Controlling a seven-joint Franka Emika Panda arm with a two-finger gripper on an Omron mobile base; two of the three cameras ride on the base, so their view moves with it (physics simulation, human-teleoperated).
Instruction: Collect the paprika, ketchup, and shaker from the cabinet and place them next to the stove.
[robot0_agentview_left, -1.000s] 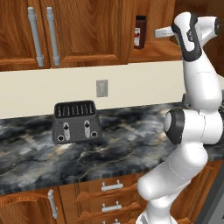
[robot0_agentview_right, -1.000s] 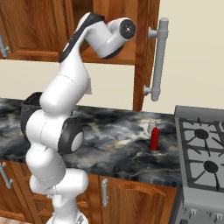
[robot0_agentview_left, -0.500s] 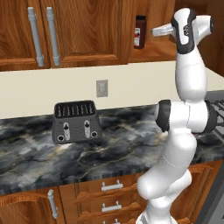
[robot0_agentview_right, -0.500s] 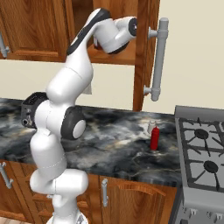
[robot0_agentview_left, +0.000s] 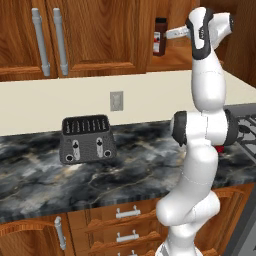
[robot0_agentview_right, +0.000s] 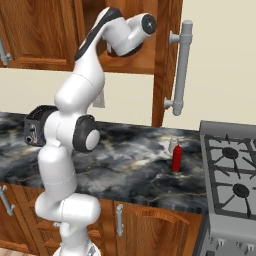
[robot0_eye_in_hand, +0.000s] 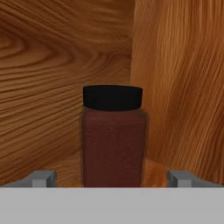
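While our gripper (robot0_eye_in_hand: 112, 178) points into the cabinet (robot0_eye_in_hand: 52, 78), its fingers (robot0_eye_in_hand: 43, 178) stand spread wide with nothing between them yet. We see the paprika (robot0_eye_in_hand: 113, 135) upright straight ahead of the tips, centred on the gap between them, in the back corner of the nook. Well below our hand, on the counter (robot0_agentview_right: 130, 165), the ketchup (robot0_agentview_right: 176, 157) and the shaker (robot0_agentview_right: 172, 145) stand just beside each other, near the stove (robot0_agentview_right: 232, 175).

Both base views look forward over the countertop (robot0_agentview_left: 125, 165) from behind; hand view faces the paprika (robot0_eye_in_hand: 113, 135) closely
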